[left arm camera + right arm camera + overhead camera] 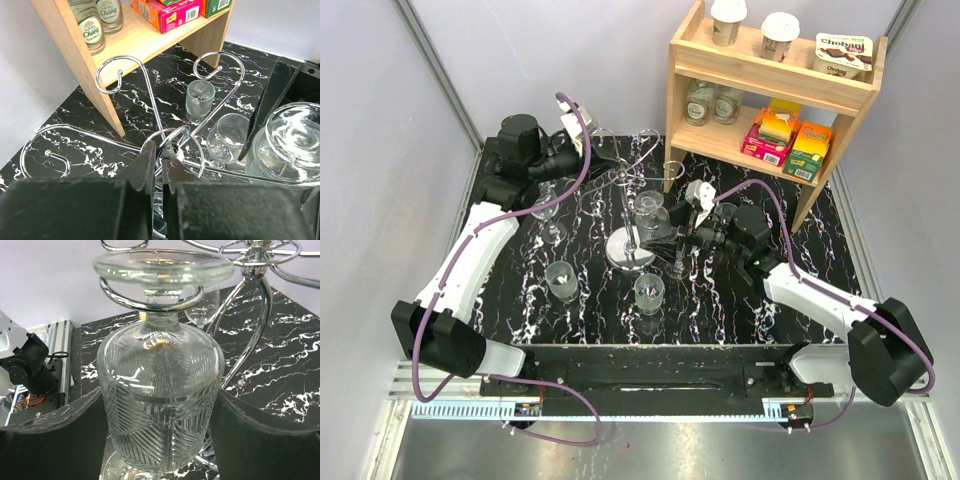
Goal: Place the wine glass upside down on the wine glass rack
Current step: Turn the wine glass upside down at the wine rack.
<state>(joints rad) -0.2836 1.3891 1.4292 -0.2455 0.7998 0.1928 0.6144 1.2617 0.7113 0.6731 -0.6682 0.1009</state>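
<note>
While the left gripper [161,155] has its jaws pinched shut on the top loop of the wine glass rack [630,252], the hanging itself looks all but done. As I judge it, this is the seating-and-release step. The rack stands on its disc base about the middle of the table [740,320], a little toward the left edge, and the hold at its crown seems meant to steady it.

Just right of the central post, the wine glass [160,365] hangs upside down. Its stem passes through one of the curled wire arms, its foot [162,265] lies flat across the top of that curl, and the bowl's mouth points down above the table. The right gripper [159,400] reaches in from the right-edge side, its jaws spread wide and set against both flanks of the patterned bowl, and it is letting go of the glass. Whether the wire already carries the full weight I cannot tell.

The next move, by my reckoning, is to let the foot settle onto the curl, part the right jaws a touch more, and draw them straight back toward the right edge — without nudging the bowl sideways, since the stem could slip out of the curl's open side. The left jaws would best release only after that. A spare glass [648,290] stands on the table just on the near-edge side of the base, so a low retreat calls for care.
</note>
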